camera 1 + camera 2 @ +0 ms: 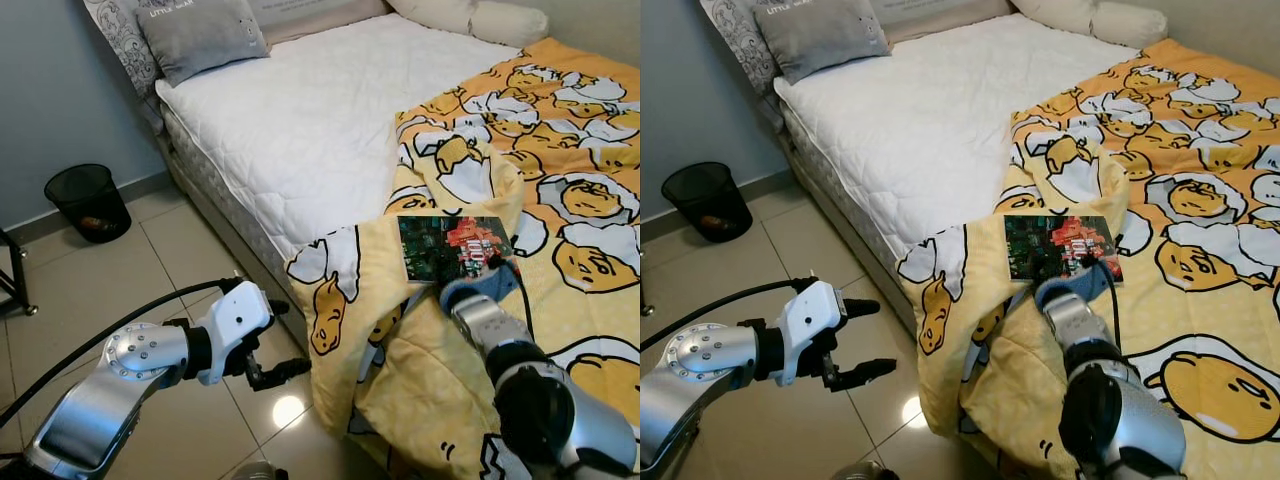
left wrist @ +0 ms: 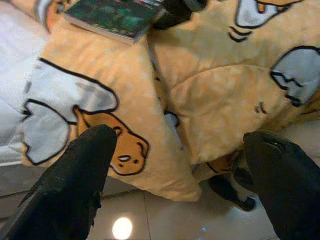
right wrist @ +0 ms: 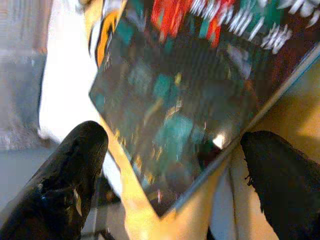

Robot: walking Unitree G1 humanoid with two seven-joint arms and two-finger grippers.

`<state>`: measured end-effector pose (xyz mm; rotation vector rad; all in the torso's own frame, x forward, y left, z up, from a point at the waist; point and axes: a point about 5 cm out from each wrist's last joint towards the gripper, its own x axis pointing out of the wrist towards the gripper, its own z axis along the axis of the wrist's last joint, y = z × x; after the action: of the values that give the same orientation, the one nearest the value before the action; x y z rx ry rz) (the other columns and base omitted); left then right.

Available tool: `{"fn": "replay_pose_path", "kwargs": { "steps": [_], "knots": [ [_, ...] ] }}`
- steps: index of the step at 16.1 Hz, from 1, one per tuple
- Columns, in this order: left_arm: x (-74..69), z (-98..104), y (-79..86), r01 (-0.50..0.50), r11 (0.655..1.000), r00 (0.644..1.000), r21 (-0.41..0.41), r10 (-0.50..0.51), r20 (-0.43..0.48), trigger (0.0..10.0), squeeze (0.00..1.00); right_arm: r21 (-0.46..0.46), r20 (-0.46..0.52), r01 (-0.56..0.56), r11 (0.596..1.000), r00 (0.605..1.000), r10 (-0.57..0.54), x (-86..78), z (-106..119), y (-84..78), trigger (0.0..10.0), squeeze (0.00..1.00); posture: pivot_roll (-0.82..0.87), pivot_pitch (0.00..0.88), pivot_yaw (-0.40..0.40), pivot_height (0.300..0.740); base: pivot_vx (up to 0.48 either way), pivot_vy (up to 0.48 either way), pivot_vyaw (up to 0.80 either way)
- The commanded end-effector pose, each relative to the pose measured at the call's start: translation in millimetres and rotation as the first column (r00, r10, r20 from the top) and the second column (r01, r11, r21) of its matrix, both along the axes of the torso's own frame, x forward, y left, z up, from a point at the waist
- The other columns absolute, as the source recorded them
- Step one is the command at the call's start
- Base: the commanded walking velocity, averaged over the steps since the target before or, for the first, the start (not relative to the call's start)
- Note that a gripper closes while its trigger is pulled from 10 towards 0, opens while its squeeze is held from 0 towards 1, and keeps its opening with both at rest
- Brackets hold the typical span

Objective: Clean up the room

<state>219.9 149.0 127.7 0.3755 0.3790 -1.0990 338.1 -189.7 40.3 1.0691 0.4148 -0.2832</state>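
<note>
Right gripper (image 3: 170,165): fingers spread, tips just short of book.
Book (image 1: 452,246): flat, glossy, rectangular, ahead on quilted yellow blanket (image 1: 560,300).
Left gripper (image 1: 862,340): open, over shiny tile floor (image 1: 120,290).

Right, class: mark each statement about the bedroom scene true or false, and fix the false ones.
1. The book lies on the yellow blanket. True.
2. The right claw is shut on the book. False: its fingers are spread open at the book.
3. The black bin stands on the bed. False: it stands on the floor by the wall.
4. The left claw is open over the floor tiles. True.
5. A grey pillow lies on the mattress. True.
</note>
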Motion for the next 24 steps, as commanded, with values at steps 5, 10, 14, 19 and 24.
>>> {"fn": "replay_pose_path", "kwargs": {
  "steps": [5, 10, 14, 19, 24],
  "knots": [
    [-17.7, 11.8, 3.9, 0.005, 1.0, 1.0, 0.02, -0.005, -0.021, 10.0, 0.57, -0.006, -0.003, 0.078, 0.997, 0.997, -0.078, 2.8, 2.7, -1.5, 10.0, 0.73, 0.24, 0.196, 0.073, 0.74, 0.0, 0.0, 0.0],
    [-26.9, 14.7, 6.1, -0.013, 1.0, 0.999, 0.025, 0.014, -0.039, 10.0, 0.57, 0.09, 0.097, 0.189, 0.978, 0.975, -0.197, 10.5, 17.0, -12.4, 10.0, 0.0, 0.24, 0.205, 0.068, 0.74, 0.0, 0.0, 0.0],
    [-21.9, 18.0, 5.9, -0.032, 0.999, 0.999, 0.016, 0.033, -0.028, 10.0, 0.58, 0.178, 0.244, 0.246, 0.953, 0.927, -0.285, 23.4, 42.9, -23.6, 7.8, 0.0, 0.24, 0.194, 0.057, 0.74, 0.0, 0.0, 0.0],
    [-24.9, 17.3, 6.7, -0.04, 0.999, 0.999, 0.02, 0.04, -0.029, 10.0, 0.57, 0.209, 0.266, 0.257, 0.943, 0.914, -0.308, 26.1, 47.8, -23.7, 0.0, 0.0, 0.24, 0.197, 0.053, 0.74, 0.0, 0.0, 0.0],
    [-27.8, 15.4, 3.4, -0.044, 0.999, 0.998, 0.018, 0.045, -0.033, 10.0, 0.58, 0.182, 0.262, 0.23, 0.956, 0.926, -0.272, 26.1, 46.0, -19.4, 0.0, 0.0, 0.24, 0.196, 0.044, 0.74, 0.0, 0.0, 0.0]
  ]
}}
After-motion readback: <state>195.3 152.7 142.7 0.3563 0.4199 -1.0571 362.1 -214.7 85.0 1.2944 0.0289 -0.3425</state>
